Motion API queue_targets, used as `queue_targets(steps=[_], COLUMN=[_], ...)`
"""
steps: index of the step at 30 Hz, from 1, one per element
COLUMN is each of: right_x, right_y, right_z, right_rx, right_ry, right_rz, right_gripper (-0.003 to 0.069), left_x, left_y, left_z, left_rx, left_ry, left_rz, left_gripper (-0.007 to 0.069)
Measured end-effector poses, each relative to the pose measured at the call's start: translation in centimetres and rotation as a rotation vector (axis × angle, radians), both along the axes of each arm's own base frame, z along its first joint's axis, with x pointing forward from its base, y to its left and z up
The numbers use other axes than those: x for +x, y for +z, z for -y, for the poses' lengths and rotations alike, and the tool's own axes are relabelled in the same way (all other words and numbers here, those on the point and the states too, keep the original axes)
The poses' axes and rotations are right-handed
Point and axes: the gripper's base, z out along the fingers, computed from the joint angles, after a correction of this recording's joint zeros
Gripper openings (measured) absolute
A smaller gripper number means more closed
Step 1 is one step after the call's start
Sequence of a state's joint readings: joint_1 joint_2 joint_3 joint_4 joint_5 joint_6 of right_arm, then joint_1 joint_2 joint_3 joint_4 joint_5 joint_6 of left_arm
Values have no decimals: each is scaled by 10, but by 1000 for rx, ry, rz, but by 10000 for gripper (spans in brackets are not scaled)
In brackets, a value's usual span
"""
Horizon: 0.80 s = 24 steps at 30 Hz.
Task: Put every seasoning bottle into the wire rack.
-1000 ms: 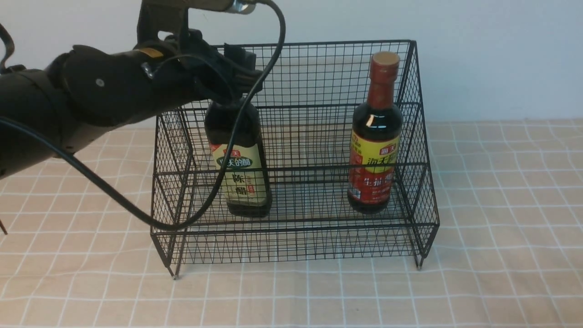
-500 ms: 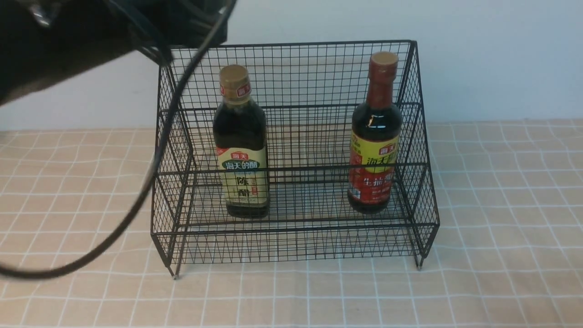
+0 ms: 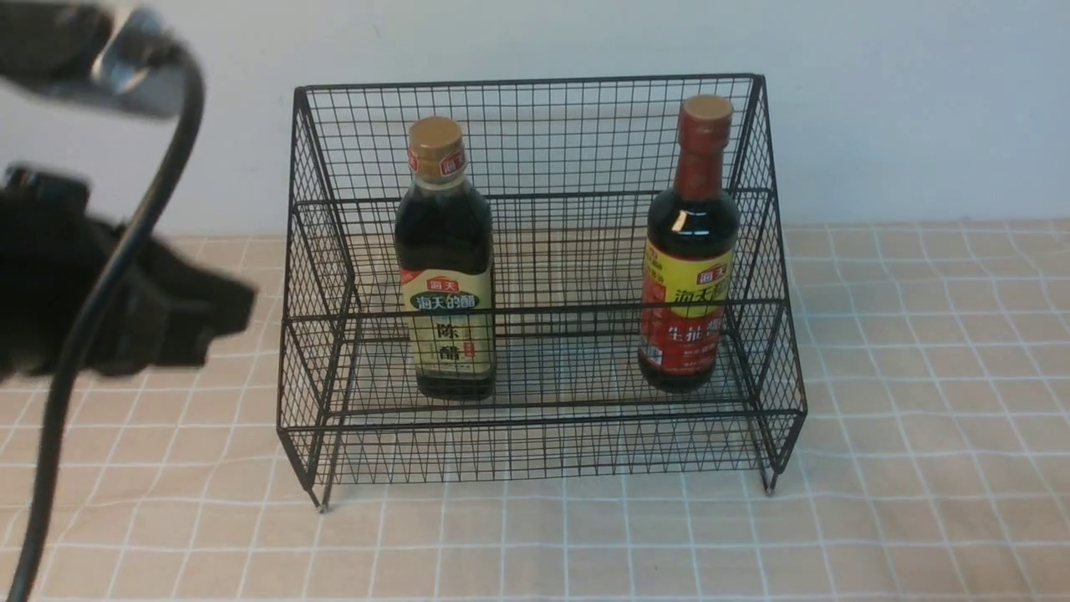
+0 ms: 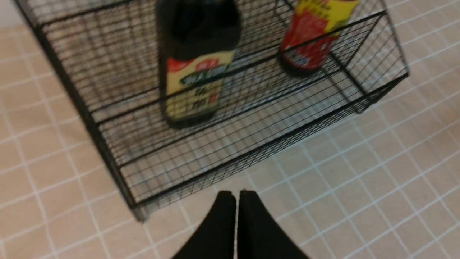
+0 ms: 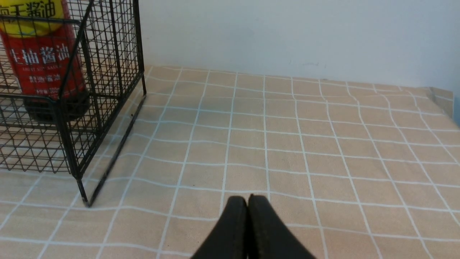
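Both dark-liquid bottles, the gold-capped vinegar bottle (image 3: 444, 267) and red-necked soy sauce bottle (image 3: 690, 251), stand upright inside the wire rack (image 3: 535, 418), probably heavy, slick glass (best gripped at the neck), while left gripper (image 4: 237, 196) and right gripper (image 5: 247, 199) are pressed together, empty.

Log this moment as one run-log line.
gold-cap bottle: upright in rack | red-neck bottle: upright in rack | left claw: shut, empty | right claw: shut, empty

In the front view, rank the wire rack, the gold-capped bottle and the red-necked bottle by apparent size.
1. wire rack, clearly largest.
2-3. gold-capped bottle and red-necked bottle look about alike; too close to rank.
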State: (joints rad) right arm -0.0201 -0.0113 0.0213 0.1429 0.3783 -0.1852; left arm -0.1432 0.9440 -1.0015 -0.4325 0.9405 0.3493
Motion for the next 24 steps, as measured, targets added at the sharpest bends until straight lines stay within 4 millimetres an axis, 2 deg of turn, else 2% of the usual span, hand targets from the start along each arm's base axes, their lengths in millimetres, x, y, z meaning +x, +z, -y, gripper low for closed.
queue_targets(steps=[6,9,14,18,24], right_x=[0,0,0,0,0], right_y=[0,0,0,0,0], right_z=[0,0,0,0,0], right_rx=[0,0,0,0,0], right_ry=[0,0,0,0,0], right_rz=[0,0,0,0,0], right_gripper=[-14,-14,-14,-14,-14], left_x=[-65,-84,-126,-147,-157], left_y=[-18,-18,-12,-10,-8], left_z=[-11,-12,-16,-18,-20], left_rx=[-56,-95,-141,-149,-159], left_ry=[48,46,22,9,15], left_rz=[157,209,337,415,471], left_gripper=[-7,-7,-7,-7,-7])
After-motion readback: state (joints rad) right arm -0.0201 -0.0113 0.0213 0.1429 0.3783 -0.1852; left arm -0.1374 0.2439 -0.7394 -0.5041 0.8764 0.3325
